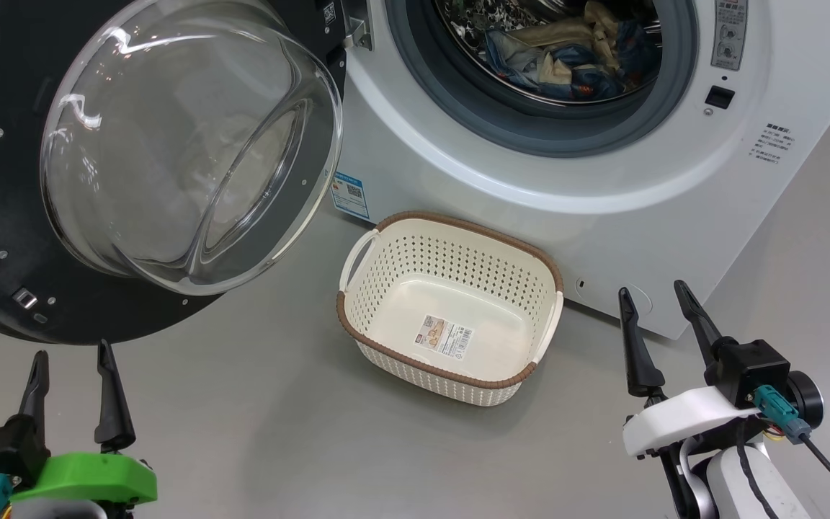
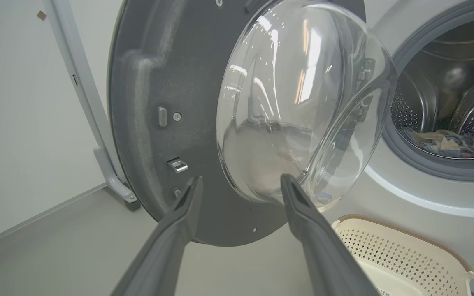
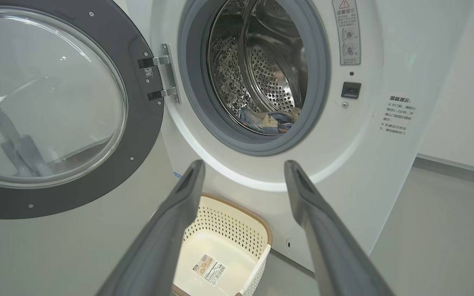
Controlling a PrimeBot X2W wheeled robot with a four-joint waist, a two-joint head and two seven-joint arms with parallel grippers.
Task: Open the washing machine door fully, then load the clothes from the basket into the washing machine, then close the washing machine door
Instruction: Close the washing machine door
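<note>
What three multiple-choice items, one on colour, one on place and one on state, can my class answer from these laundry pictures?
1. What colour is the basket rim?
A brown; B blue; C green.

2. Where are the clothes?
A in the basket; B on the floor; C in the drum.

3. How does the door stand?
A shut; B swung wide open; C open by a crack.

Key:
1 A: a brown woven-look band runs round the top of the cream tub.
2 C: the crumpled fabric lies in the steel drum, and the basket's bottom is bare but for a label.
3 B: the door hangs swung out on its hinges, leaving the drum exposed.
</note>
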